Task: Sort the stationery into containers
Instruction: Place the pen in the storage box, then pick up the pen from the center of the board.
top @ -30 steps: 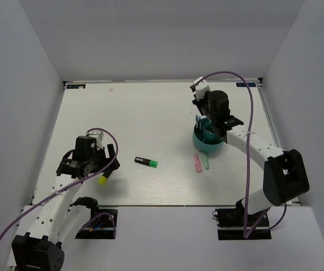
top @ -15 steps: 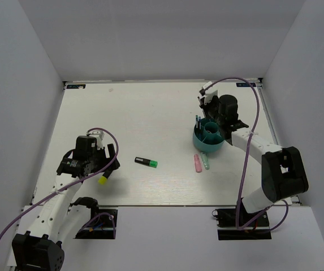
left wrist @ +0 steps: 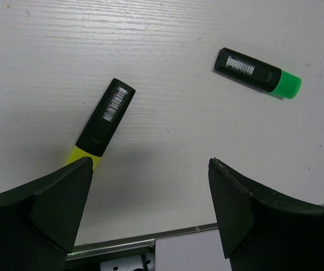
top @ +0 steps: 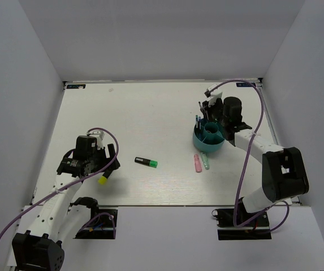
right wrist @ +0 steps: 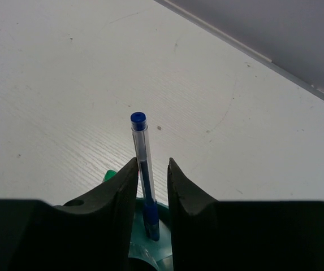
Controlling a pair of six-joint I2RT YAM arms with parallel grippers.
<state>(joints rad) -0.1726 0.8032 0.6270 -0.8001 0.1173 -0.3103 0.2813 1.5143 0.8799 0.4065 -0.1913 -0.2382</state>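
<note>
The teal organiser (top: 208, 139) stands at the right with blue pens (top: 197, 121) upright in it. My right gripper (top: 207, 109) hangs just behind it. In the right wrist view its jaws (right wrist: 152, 164) stand narrowly apart either side of a blue pen (right wrist: 143, 161) standing in the organiser (right wrist: 150, 251), with a gap at the right finger. My left gripper (top: 107, 167) is open and empty over the yellow-capped highlighter (left wrist: 104, 118). The green-capped highlighter (top: 146, 162) lies to its right and also shows in the left wrist view (left wrist: 256, 73). A pink marker (top: 197, 164) and a pale green marker (top: 206, 162) lie in front of the organiser.
White walls close in the table on three sides. The table's near edge and a metal rail (left wrist: 150, 240) lie just below my left gripper. Purple cables loop from both arms.
My right gripper has come lower and opened a little around a blue pen standing in the organiser. The left arm has not moved.
</note>
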